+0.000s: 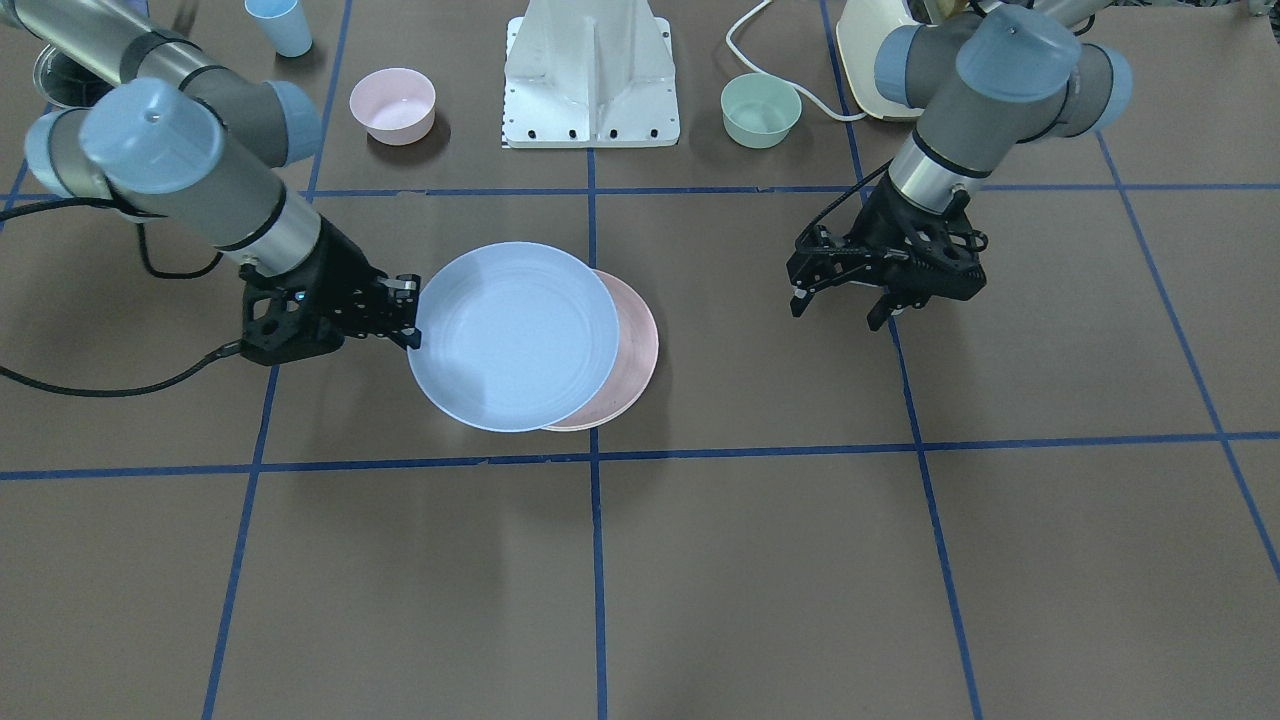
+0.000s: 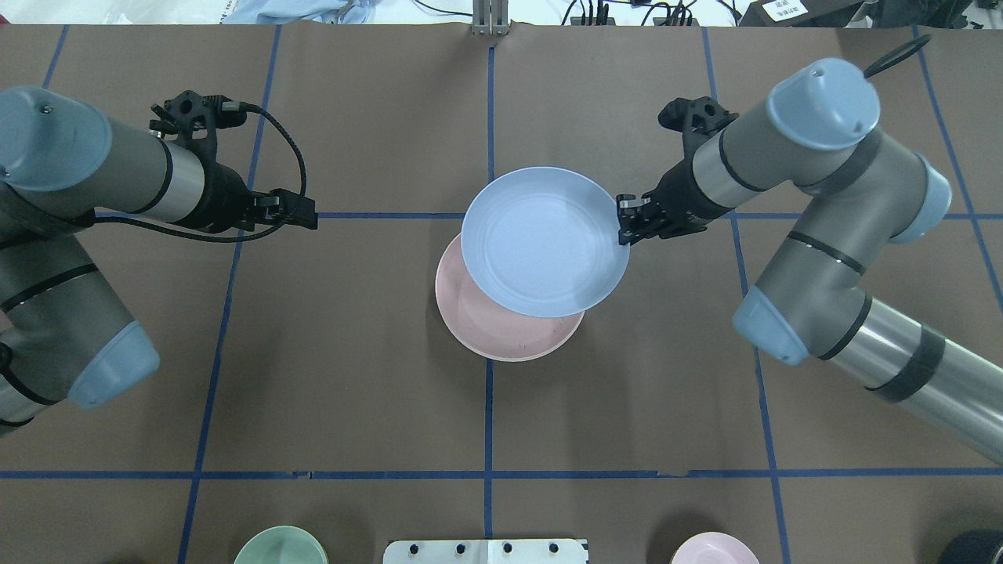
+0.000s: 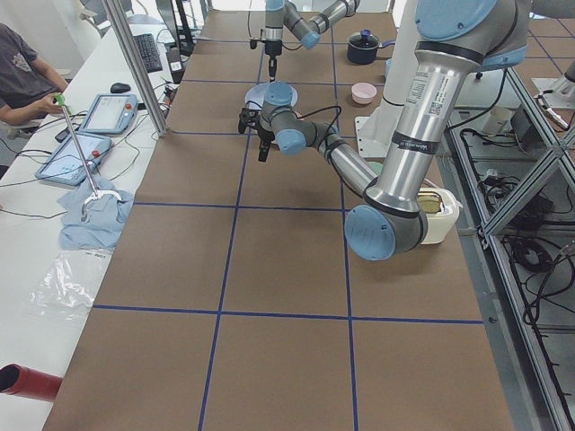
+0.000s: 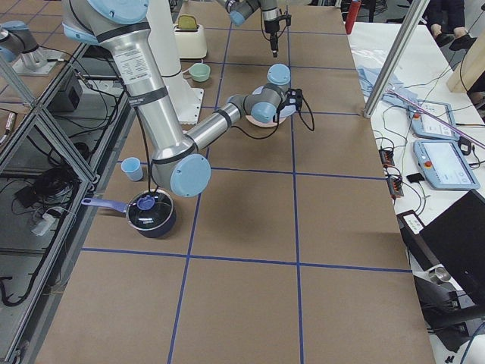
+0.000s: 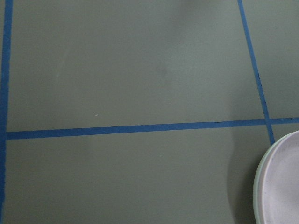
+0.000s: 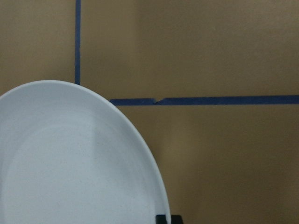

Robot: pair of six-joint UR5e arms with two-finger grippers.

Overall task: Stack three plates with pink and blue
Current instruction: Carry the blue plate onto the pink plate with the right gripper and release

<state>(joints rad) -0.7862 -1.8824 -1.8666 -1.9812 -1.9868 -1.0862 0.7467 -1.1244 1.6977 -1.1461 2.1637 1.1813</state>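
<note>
- Right gripper [image 2: 627, 223]: jaws clamped on the rim of the blue plate [image 2: 544, 239], at the plate's 3 o'clock in the overhead view.
- Blue plate: near table centre, overlapping the pink plate [image 2: 501, 333] and offset toward 1 o'clock from it. It covers more than half of the pink plate. Cannot tell whether the two touch.
- Pink plate: flat on the table [image 2: 353, 352], with only a crescent around its 7 o'clock side exposed.
- Left gripper [image 1: 835, 315]: fingers spread, holding nothing. It hangs above the table at 9 o'clock of the plates (overhead), well apart from them.
- Green bowl [image 2: 280, 548] and pink bowl [image 2: 713, 550]: at the 6 o'clock edge of the overhead view, well apart from the plates.
</note>
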